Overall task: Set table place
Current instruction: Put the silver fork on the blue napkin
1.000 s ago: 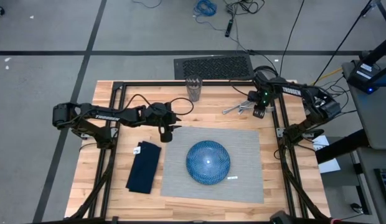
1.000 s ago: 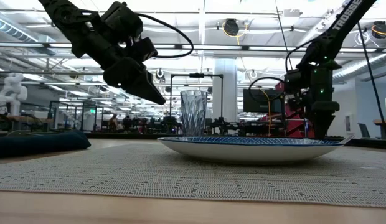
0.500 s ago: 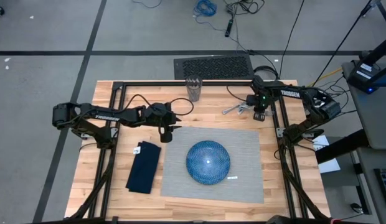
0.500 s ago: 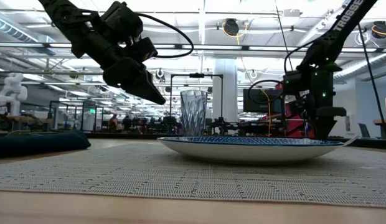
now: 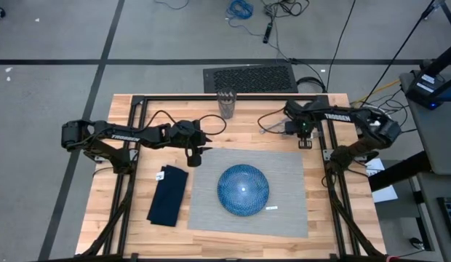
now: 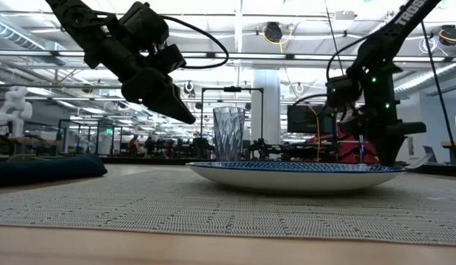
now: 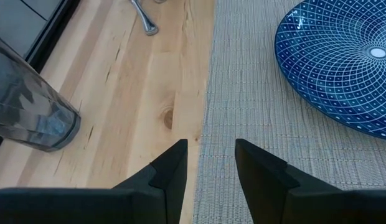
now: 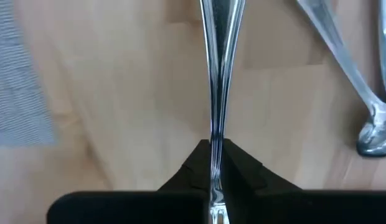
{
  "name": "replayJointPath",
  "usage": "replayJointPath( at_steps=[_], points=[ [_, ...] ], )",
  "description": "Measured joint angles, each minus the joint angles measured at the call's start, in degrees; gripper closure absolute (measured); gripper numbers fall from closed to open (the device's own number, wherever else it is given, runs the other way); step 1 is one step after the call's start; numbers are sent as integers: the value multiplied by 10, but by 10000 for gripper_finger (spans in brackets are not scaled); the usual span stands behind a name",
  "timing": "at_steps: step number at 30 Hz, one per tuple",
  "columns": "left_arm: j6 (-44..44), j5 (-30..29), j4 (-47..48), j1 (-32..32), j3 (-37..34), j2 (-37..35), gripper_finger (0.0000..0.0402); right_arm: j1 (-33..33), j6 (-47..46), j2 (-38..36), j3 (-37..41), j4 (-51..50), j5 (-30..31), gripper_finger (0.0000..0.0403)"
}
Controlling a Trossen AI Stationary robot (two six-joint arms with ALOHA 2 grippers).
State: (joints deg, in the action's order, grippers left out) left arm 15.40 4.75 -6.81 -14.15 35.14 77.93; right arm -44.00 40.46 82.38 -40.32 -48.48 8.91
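**Right gripper clamped on cutlery handle**

Left gripper (image 5: 197,158) partly open, empty, poised at placemat's (image 5: 291,211) upper-left corner, frame centre. Right gripper (image 5: 304,140) closed on a silver utensil handle (image 8: 218,74), upper right of bench (image 5: 102,225).

The right gripper (image 5: 304,140) has stayed near the upper-right corner of the flat grey rectangular fabric placemat (image 5: 284,211), its wrist now turned so the arm lies flatter over the light butcher-block wood tabletop (image 5: 247,131). Its fingers (image 8: 240,167), parted a second ago, have closed onto the slim shiny metal utensil handle (image 8: 219,74), which now runs straight out from between them. In the low view the right arm stands behind the right part of the plate.
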Motion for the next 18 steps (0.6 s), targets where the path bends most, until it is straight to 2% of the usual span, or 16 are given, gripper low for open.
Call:
replayJointPath(
  at_steps=[10, 14, 18],
  points=[
    [-1, -3, -1, 0, 0, 0, 281, 98, -24, -74, 0, -36, 4, 403],
    [-1, -8, 5, 0, 0, 0, 281, 161, -44, -86, -6, -38, 3, 403],
    [-17, -38, 17, 0, 0, 0, 281, 241, -65, -85, -34, -37, 4, 403]
  ],
)
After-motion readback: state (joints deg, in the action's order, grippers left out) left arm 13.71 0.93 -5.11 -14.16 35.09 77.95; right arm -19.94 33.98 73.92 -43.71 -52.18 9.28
